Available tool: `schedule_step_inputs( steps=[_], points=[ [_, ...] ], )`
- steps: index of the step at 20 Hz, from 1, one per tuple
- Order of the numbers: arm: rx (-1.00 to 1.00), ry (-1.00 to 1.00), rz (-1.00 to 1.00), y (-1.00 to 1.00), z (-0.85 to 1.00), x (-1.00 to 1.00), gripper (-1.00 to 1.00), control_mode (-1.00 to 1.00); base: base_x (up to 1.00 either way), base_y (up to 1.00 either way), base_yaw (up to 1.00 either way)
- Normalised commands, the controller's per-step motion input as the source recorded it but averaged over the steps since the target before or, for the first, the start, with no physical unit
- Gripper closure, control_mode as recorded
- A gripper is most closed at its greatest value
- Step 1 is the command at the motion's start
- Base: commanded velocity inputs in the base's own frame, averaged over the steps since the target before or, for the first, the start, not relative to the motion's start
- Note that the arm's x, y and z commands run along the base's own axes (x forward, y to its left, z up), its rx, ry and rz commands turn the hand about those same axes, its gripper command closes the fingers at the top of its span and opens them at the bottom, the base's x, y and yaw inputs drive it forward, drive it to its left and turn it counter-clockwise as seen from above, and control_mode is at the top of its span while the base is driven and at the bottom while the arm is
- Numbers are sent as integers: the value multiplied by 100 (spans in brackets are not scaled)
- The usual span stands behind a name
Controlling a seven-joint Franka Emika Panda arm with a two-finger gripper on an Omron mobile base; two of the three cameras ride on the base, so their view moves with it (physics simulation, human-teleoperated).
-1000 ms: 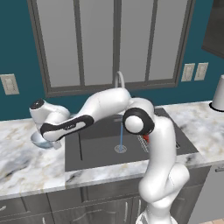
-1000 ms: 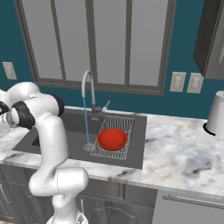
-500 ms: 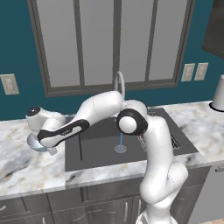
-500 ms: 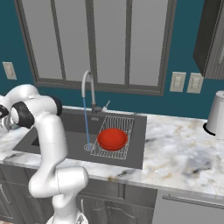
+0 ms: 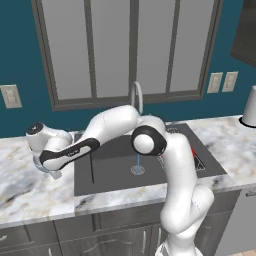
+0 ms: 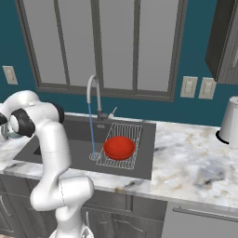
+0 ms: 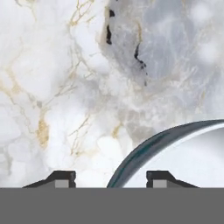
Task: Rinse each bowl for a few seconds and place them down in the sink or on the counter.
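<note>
The blue-grey bowl's (image 7: 175,153) rim passes between the parted pincer (image 7: 111,178) tips.

A rendered home kitchen. A veined white-grey marble counter (image 6: 195,162) holds a dark grey rectangular sink (image 6: 74,148) (curved steel tap (image 6: 93,93) running) above dark grey cabinets (image 6: 204,223).

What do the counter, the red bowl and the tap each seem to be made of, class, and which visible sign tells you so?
Counter: looks like polished marble, white and grey with brownish veins. Red bowl: probably glazed ceramic or plastic, since its surface is smooth and evenly coloured; the look leaves it open. Tap: looks like steel, a thin curved silver-grey tube.
</note>
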Motion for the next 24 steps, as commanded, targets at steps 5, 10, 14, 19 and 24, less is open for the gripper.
schedule_step_inputs(
  steps=[5,10,14,19,24],
  points=[
    [4,0,4,0,26,-1,-100,-100,0,0,0],
    [1,0,3,-1,39,-8,-100,-100,0,0,0],
    [0,0,3,-10,43,-10,-100,-100,0,0,0],
    [0,0,-5,-8,44,-3,-100,-100,0,0,0],
    [1,0,-11,-14,42,-9,-100,-100,0,0,0]
  ],
)
